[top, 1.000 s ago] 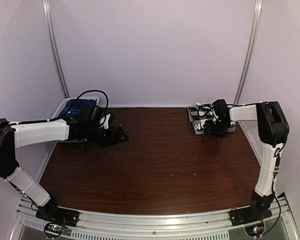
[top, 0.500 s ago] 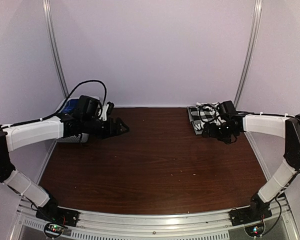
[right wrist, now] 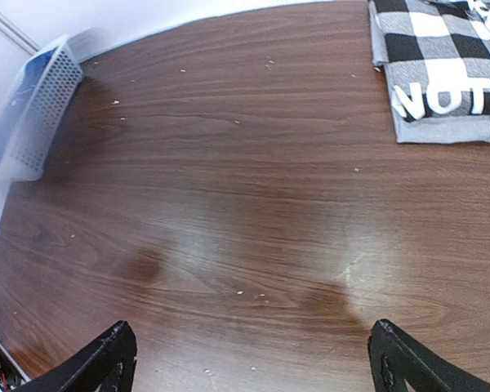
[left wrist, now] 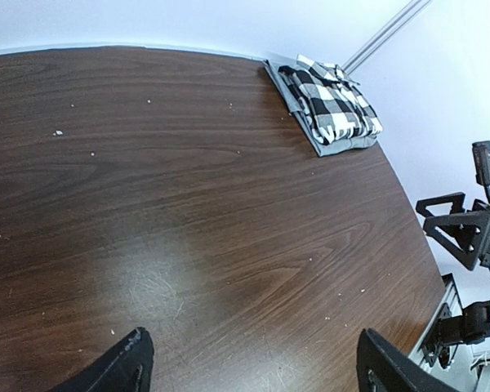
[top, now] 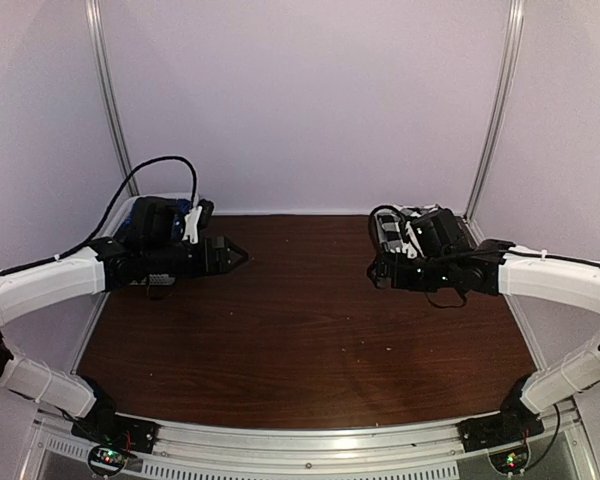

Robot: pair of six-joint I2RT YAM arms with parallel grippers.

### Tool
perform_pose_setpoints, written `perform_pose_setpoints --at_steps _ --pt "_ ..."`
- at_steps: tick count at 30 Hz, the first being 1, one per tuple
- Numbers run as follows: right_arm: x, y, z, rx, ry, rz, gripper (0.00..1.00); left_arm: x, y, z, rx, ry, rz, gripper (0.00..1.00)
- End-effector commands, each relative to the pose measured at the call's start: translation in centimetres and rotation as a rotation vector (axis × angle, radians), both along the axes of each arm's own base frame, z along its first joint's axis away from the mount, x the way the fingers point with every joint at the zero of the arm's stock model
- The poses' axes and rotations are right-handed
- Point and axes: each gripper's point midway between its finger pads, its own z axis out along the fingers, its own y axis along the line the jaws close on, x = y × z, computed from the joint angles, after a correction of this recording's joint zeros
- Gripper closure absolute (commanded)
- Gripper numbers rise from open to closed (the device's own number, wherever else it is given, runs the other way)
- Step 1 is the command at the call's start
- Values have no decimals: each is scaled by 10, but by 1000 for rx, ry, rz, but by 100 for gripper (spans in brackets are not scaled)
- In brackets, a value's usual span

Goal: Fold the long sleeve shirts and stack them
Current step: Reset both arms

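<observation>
dark brown wooden counter (top: 310,330) | plain grey shirt (right wrist: 449,129), folded, far right corner | black-and-white check flannel shirt (right wrist: 441,49), folded, stacked atop it | white perforated plastic basket (right wrist: 33,114), far left edge | left gripper (left wrist: 253,363) released, empty | right gripper (right wrist: 253,351) released, empty

You can see a dark brown table (top: 310,340) with wavy wood lines and tiny pale specks. The checked shirt (left wrist: 331,102) has big black and white squares, and white letters (right wrist: 437,100) on a black band. The plain shirt (right wrist: 449,129) is grey. The basket (right wrist: 41,110) is white, with something blue inside. Your arms (top: 50,282) are white. Your left gripper (top: 235,253) and right gripper (top: 378,268) are black.
</observation>
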Motion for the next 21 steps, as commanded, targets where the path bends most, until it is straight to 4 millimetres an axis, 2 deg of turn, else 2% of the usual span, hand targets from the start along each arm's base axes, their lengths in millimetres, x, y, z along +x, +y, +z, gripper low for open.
perform_pose_setpoints --at_steps 1,5,9,16,21 --pt "-1 14 46 75 -132 -28 0 0 4 26 -5 -137 -1 12" --pt "-7 21 88 137 -252 -20 0 -5 3 32 2 -189 -19 7" --pt "-8 22 117 184 -321 -6 0 -9 2 42 -4 -221 -25 5" --pt "-10 20 141 223 -386 -1 0 -11 11 69 4 -305 1 2" --pt "-11 11 150 238 -411 -36 0 -8 12 75 0 -326 17 2"
